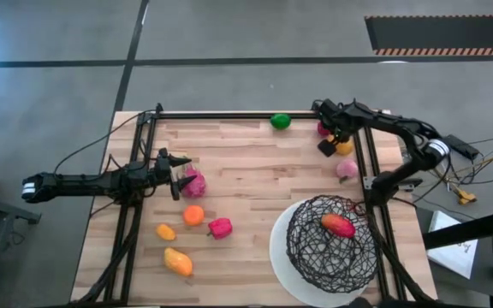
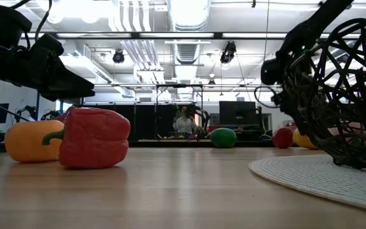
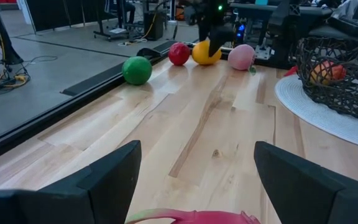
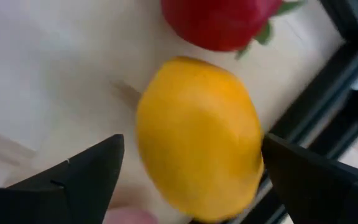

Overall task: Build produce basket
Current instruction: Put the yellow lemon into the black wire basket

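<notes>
The black wire basket (image 1: 332, 244) stands on its white round base (image 1: 279, 257) near the table's right near corner, with a red-orange fruit (image 1: 339, 225) inside. My left gripper (image 1: 178, 176) is open at the table's left, its fingers held up near a magenta fruit (image 3: 191, 217). My right gripper (image 1: 333, 139) is open at the far right, fingers either side of a yellow fruit (image 4: 197, 162), beside a red fruit (image 4: 219, 22). A green fruit (image 1: 280, 121), a pink one (image 1: 347, 168), an orange (image 1: 193, 215), a magenta pepper (image 1: 220, 228) and two orange-yellow pieces (image 1: 178, 261) lie on the wood.
Black frame rails (image 1: 135, 205) run along the table's left, far and right sides. Bare wood lies in the table's middle (image 1: 255, 180). Cables and a white sheet (image 1: 456, 248) sit off the right edge. In the low view a person (image 2: 186, 121) shows far behind the table.
</notes>
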Action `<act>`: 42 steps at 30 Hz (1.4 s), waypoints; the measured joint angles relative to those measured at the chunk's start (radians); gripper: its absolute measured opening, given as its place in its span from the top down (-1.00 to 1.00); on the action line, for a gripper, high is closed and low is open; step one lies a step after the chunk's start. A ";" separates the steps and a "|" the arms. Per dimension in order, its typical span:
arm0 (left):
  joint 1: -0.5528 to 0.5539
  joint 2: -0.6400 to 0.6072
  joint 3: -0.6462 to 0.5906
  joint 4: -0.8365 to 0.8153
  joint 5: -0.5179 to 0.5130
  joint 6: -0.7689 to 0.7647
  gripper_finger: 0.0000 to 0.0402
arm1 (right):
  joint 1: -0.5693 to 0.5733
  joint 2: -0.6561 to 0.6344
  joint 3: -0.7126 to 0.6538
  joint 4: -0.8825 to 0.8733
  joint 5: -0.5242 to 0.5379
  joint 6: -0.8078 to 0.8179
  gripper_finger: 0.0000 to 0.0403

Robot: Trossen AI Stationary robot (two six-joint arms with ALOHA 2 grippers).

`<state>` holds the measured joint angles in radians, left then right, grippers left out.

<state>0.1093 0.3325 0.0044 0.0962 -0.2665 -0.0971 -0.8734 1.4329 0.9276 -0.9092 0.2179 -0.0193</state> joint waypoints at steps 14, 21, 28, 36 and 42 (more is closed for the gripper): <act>0.000 0.001 0.000 0.000 0.000 0.000 -0.48 | 0.090 -0.010 -0.002 -0.026 0.002 0.047 -0.41; 0.000 0.001 0.000 0.000 0.000 0.000 -0.48 | 0.407 -0.313 0.000 -0.086 0.011 0.335 -0.41; 0.000 0.001 0.000 0.000 0.000 0.000 -0.48 | 0.926 -0.551 0.002 -0.058 0.112 0.786 -0.40; 0.000 0.001 0.000 0.000 0.000 0.000 -0.48 | 1.471 -0.518 0.000 0.008 0.171 1.190 -0.39; 0.000 0.001 0.000 0.000 0.000 0.000 -0.48 | 1.646 -0.342 -0.001 0.007 0.162 1.444 -0.39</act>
<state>0.1089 0.3332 0.0044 0.0960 -0.2665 -0.0971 0.7722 1.0914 0.9264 -0.9022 0.3801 1.4248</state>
